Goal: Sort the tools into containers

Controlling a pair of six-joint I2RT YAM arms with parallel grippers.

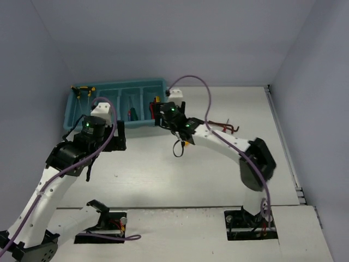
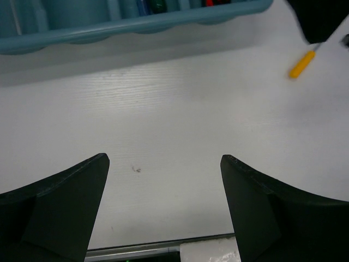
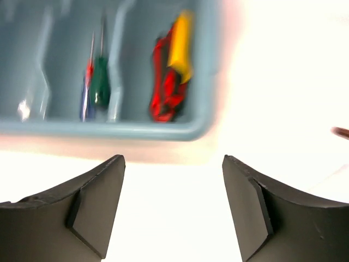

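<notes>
The teal tray (image 1: 117,103) stands at the back left. In the right wrist view its right compartment (image 3: 202,65) holds a red tool (image 3: 163,93) and a yellow handle (image 3: 181,43). The compartment beside it holds a green screwdriver (image 3: 100,87) and a blue one (image 3: 84,103). Red-handled pliers (image 1: 222,126) lie on the table to the right. A yellow screwdriver (image 2: 301,64) lies on the table under the right arm. My right gripper (image 3: 173,158) is open and empty, just in front of the tray's right end. My left gripper (image 2: 163,161) is open and empty over bare table before the tray (image 2: 136,24). No hex key shows.
A yellow-and-black tool (image 1: 83,90) rests at the tray's far left corner. The right arm (image 1: 229,144) reaches across the middle of the table. Grey walls close in the back and both sides.
</notes>
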